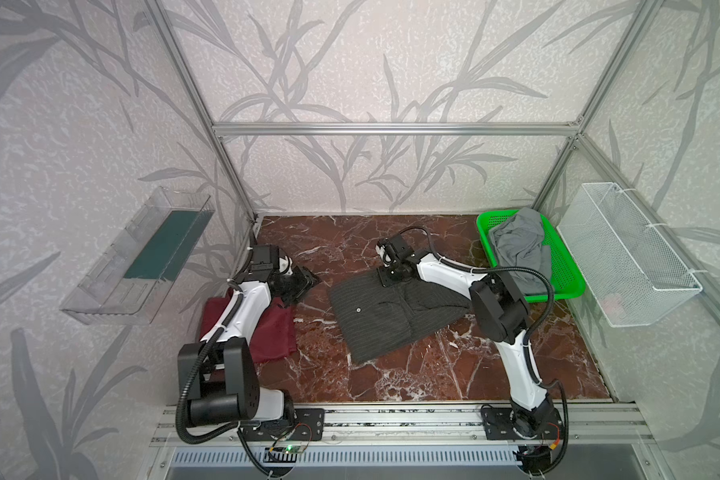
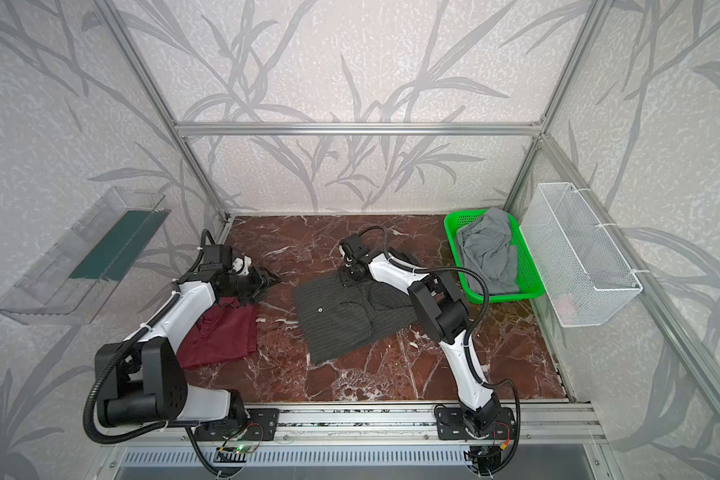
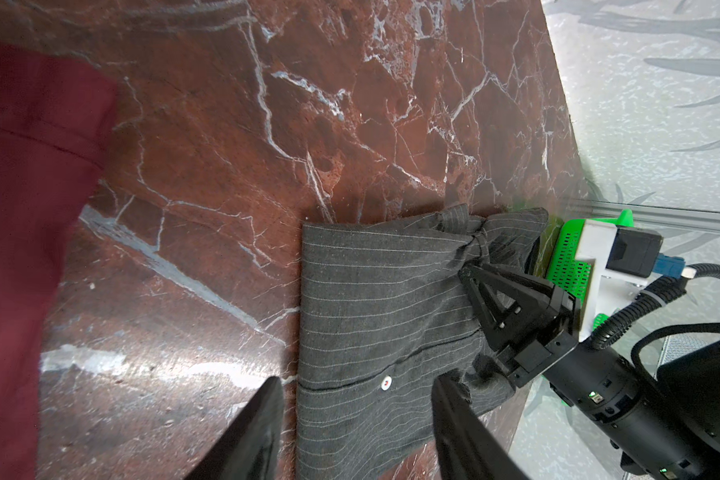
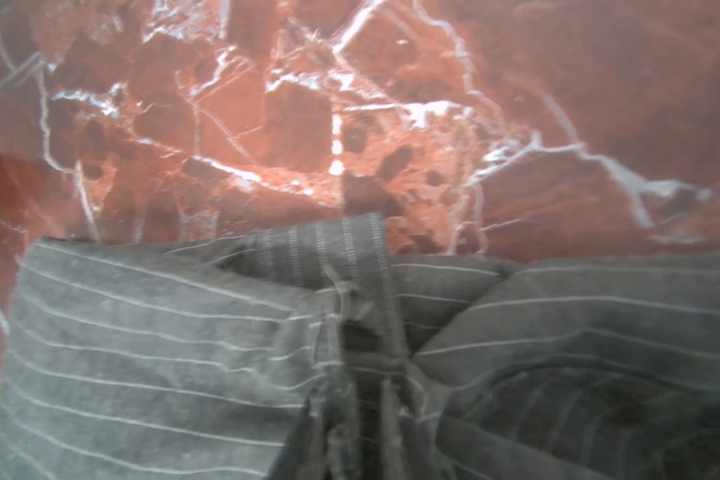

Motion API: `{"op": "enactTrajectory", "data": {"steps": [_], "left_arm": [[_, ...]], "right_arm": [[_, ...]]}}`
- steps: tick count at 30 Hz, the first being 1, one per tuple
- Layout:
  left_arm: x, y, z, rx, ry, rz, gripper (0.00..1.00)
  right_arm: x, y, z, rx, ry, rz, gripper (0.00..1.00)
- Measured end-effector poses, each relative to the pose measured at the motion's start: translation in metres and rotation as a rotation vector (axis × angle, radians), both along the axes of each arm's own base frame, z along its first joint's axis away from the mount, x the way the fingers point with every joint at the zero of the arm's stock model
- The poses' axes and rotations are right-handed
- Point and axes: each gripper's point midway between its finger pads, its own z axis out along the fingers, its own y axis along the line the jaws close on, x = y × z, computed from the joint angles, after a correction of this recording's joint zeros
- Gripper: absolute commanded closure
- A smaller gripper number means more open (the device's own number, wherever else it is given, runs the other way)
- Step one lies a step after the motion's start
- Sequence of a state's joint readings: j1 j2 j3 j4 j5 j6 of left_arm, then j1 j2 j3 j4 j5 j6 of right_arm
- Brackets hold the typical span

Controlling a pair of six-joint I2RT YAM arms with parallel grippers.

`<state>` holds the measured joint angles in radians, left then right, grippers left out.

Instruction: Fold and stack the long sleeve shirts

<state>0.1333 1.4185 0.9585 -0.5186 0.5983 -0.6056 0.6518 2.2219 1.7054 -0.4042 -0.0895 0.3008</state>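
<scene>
Charcoal pinstriped shirt lay mid table, long axis near-left to far-right, its bunched far edge under my right jaws, whose grip I couldn't tell; my left jaws hung open, empty, further left.

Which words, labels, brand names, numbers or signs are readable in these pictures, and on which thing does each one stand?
None is readable.
The charcoal pinstriped shirt, the maroon shirt, the green tray and the white mesh basket show no writing.
Small pale marks on the black base plate of the left arm are too small to read.
</scene>
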Motion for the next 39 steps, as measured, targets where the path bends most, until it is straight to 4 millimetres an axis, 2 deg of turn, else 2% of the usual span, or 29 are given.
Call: {"op": "enactTrajectory", "data": {"steps": [3, 4, 6, 11, 15, 23, 25, 28, 29, 30, 31, 35, 39], "left_arm": [[-0.001, -0.005, -0.006, -0.008, 0.018, -0.014, 0.41], [-0.001, -0.006, -0.007, -0.009, 0.023, -0.021, 0.37], [-0.002, -0.013, -0.010, -0.011, 0.032, -0.044, 0.36], [-0.012, -0.047, -0.021, 0.004, 0.067, -0.163, 0.36], [-0.023, -0.064, -0.027, 0.031, 0.093, -0.226, 0.36], [-0.031, -0.068, -0.038, 0.116, 0.123, -0.237, 0.35], [-0.038, -0.069, -0.045, 0.126, 0.143, -0.239, 0.35], [-0.053, -0.068, -0.059, 0.147, 0.184, -0.233, 0.33], [-0.058, -0.066, -0.062, 0.160, 0.195, -0.224, 0.26], [-0.062, -0.064, -0.063, 0.175, 0.195, -0.218, 0.10], [-0.066, -0.061, -0.063, 0.184, 0.195, -0.203, 0.01], [-0.075, -0.054, -0.056, 0.204, 0.152, -0.157, 0.01], [-0.081, -0.055, -0.060, 0.175, 0.123, -0.132, 0.01]], "right_arm": [[0.000, -0.009, -0.002, -0.011, 0.028, -0.026, 0.62], [0.001, -0.012, -0.001, -0.015, 0.035, -0.035, 0.62], [0.000, -0.018, 0.005, -0.016, 0.036, -0.046, 0.61], [-0.008, -0.037, 0.030, 0.010, 0.007, -0.064, 0.62], [-0.007, -0.040, 0.027, 0.030, 0.012, -0.067, 0.63], [-0.031, -0.072, -0.024, -0.019, 0.113, -0.123, 0.64], [-0.030, -0.080, -0.023, -0.006, 0.109, -0.155, 0.65], [-0.032, -0.103, -0.024, 0.017, 0.109, -0.227, 0.66], [-0.035, -0.114, -0.025, 0.026, 0.107, -0.261, 0.66], [-0.039, -0.123, -0.025, 0.033, 0.106, -0.287, 0.66], [-0.044, -0.132, -0.025, 0.044, 0.104, -0.318, 0.66], [-0.066, -0.156, -0.025, 0.089, 0.127, -0.396, 0.66], [-0.074, -0.150, -0.024, 0.145, 0.154, -0.396, 0.66]]}}
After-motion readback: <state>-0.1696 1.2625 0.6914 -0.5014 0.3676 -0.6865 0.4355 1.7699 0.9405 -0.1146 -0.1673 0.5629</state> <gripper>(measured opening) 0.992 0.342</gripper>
